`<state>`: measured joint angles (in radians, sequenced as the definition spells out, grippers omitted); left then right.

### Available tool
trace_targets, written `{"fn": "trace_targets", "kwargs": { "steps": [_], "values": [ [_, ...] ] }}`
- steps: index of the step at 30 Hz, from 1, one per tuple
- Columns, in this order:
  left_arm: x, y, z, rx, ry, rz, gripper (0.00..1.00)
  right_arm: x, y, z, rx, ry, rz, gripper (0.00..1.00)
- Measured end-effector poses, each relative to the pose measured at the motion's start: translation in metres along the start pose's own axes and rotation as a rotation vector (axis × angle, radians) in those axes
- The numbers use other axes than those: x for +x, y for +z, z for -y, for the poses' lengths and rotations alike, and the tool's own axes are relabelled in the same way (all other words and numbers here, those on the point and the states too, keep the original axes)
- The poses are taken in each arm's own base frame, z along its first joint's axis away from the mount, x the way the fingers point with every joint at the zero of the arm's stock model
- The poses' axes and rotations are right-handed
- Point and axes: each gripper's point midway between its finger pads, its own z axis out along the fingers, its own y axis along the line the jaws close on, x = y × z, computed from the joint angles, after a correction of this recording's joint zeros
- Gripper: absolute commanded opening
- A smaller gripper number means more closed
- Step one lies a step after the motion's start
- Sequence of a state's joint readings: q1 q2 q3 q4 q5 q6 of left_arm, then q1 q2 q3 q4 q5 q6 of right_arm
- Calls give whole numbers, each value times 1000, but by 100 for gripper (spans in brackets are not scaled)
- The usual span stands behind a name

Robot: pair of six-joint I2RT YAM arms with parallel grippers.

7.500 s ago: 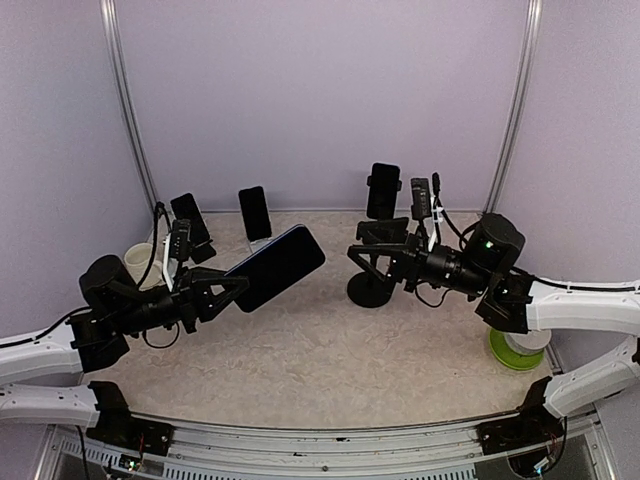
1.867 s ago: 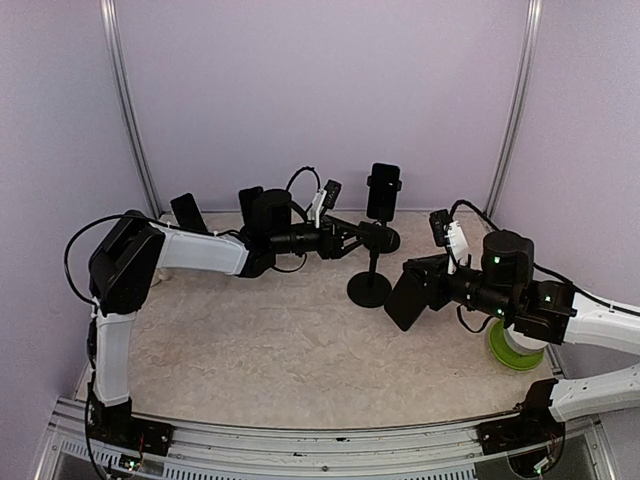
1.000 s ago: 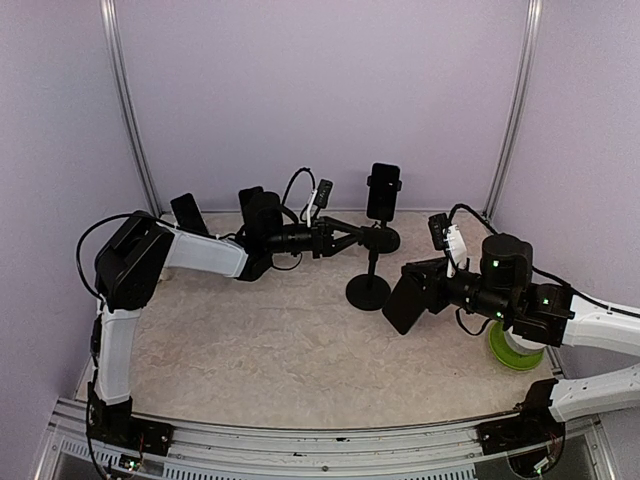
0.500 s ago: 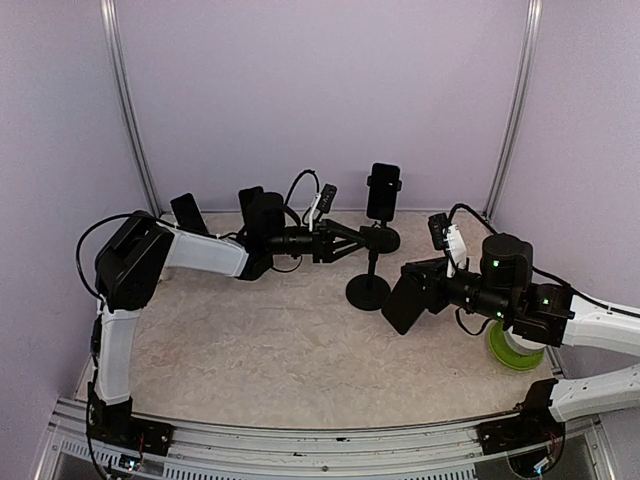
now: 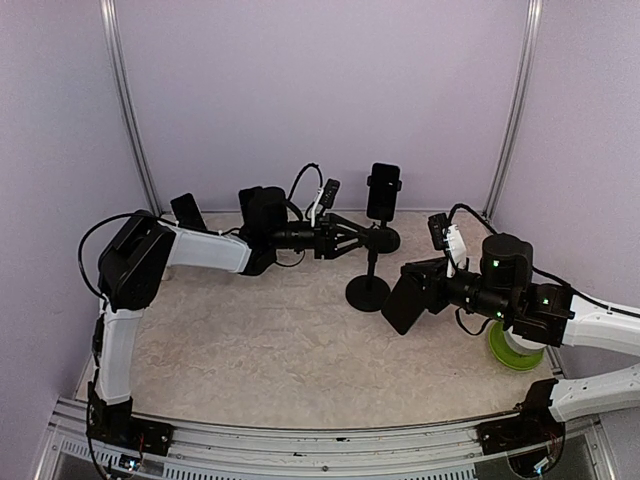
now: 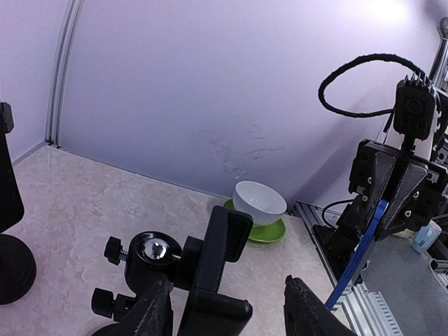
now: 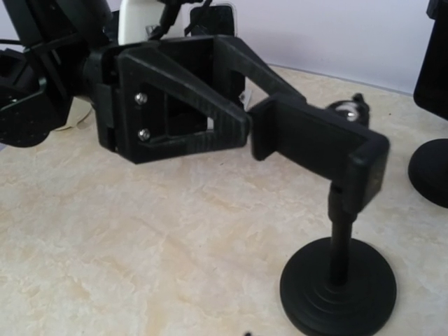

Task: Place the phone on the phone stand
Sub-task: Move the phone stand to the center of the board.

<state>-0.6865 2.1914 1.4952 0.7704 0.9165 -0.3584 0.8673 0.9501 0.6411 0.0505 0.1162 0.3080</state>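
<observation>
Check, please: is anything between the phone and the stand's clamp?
Only the left gripper: its open fingers flank the stand's clamp. Nothing else visible lies between that clamp and the phone in the right gripper.

Left claw (image 5: 357, 240) wider apart at phone stand (image 5: 368, 291).

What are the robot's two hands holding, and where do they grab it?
The right gripper pinches the phone by one edge. The left gripper holds nothing: its jaws stand open around the phone stand's clamp.
</observation>
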Motion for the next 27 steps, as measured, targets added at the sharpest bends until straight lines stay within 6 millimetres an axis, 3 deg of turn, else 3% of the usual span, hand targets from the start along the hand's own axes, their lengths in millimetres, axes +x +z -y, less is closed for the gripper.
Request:
{"fn": "trace_targets", "kwargs": {
  "steps": [4, 11, 21, 27],
  "values": [
    [4, 0, -4, -15, 7, -5, 59, 0, 0, 0, 0, 0, 0, 0],
    [7, 0, -12, -55, 7, -11, 52, 0, 0, 0, 0, 0, 0, 0],
    [8, 0, -7, -27, 14, -14, 24, 1, 1, 0, 0, -3, -2, 0],
    [1, 0, 0, 17, 34, 15, 12, 3, 2, 0, 2, -6, -9, 0]
  ]
}}
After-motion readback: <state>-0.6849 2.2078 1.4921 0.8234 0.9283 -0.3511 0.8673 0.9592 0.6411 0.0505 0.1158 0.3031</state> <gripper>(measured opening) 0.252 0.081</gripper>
